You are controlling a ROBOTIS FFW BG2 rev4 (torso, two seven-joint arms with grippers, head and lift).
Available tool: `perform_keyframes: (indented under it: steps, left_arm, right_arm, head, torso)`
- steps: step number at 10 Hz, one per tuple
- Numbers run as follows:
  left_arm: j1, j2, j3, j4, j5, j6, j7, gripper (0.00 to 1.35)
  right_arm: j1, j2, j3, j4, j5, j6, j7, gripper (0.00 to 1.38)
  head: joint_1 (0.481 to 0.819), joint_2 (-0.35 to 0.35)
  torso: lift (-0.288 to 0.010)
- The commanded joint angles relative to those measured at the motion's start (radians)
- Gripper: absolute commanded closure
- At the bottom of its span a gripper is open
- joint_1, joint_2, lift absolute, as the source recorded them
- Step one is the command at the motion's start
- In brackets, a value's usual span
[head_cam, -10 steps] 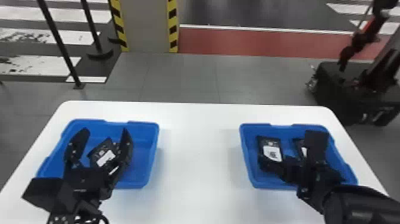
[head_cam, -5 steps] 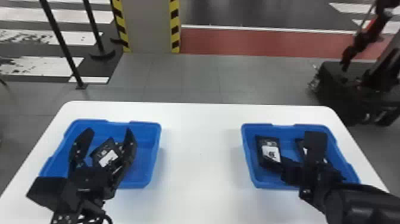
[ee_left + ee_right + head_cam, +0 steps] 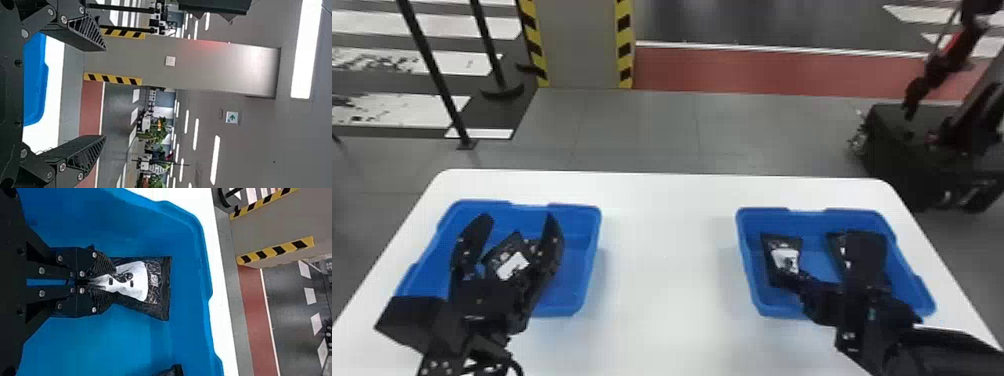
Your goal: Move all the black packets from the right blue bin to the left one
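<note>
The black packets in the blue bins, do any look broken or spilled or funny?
Nothing looks spilled. One packet in the right bin looks scrunched, because the right gripper is pinching it, but I see no tear. In the left bin, another packet lies crooked, which seems harmless.

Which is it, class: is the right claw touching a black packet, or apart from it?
Touching: the right wrist view shows the right claw pinching one end of a black packet.
</note>
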Motion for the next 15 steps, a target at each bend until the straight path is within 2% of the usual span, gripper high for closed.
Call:
perform_keyframes:
  steps: [1, 3, 4, 5, 7, 9, 12, 13, 15]
  left_arm:
    - [-0.005, -0.001, -0.007, -0.013, 0.029, 0.047, -0.003, 0.25]
    - [0.000, 0.007, -0.013, -0.026, 0.046, 0.079, -0.011, 0.26]
    - [0.000, 0.009, -0.019, -0.036, 0.060, 0.094, -0.012, 0.25]
    - [-0.005, 0.009, -0.022, -0.050, 0.078, 0.128, -0.018, 0.26]
    - [-0.010, 0.010, -0.031, -0.060, 0.150, 0.187, -0.031, 0.25]
    - [-0.015, 0.016, -0.033, -0.112, 0.216, 0.285, -0.055, 0.25]
    - [-0.040, 0.022, -0.033, -0.180, 0.299, 0.342, -0.074, 0.25]
    - [-0.047, 0.025, -0.031, -0.193, 0.331, 0.378, -0.086, 0.25]
    - [-0.064, 0.030, -0.031, -0.195, 0.337, 0.455, -0.110, 0.25]
  right_arm:
    - [0.088, 0.006, 0.000, -0.137, -0.021, -0.076, 0.000, 1.15]
    - [0.171, 0.012, 0.001, -0.299, -0.025, -0.159, 0.002, 1.15]
    - [0.174, 0.013, 0.003, -0.311, -0.030, -0.252, 0.038, 1.14]
    - [0.127, 0.012, 0.003, -0.259, -0.028, -0.346, 0.138, 1.14]
    - [0.031, 0.009, 0.015, -0.193, 0.021, -0.422, 0.301, 1.14]
    - [-0.042, -0.005, 0.080, -0.144, 0.024, -0.431, 0.397, 1.14]
    - [-0.109, -0.027, 0.193, -0.021, -0.022, -0.429, 0.509, 1.14]
    - [-0.109, -0.033, 0.236, -0.014, -0.042, -0.407, 0.519, 1.14]
    - [-0.116, -0.042, 0.296, -0.007, -0.073, -0.390, 0.519, 1.14]
  head:
    - [0.695, -0.031]
    - [0.695, -0.025]
    - [0.695, -0.021]
    - [0.695, -0.015]
    - [0.695, 0.009]
    - [0.695, 0.034]
    - [0.695, 0.092]
    - [0.695, 0.118]
    - [0.695, 0.146]
  torso:
    - [-0.110]
    - [-0.110]
    - [-0.110]
    - [-0.110]
    - [-0.110]
    - [-0.110]
    - [-0.110]
    - [-0.110]
    - [-0.110]
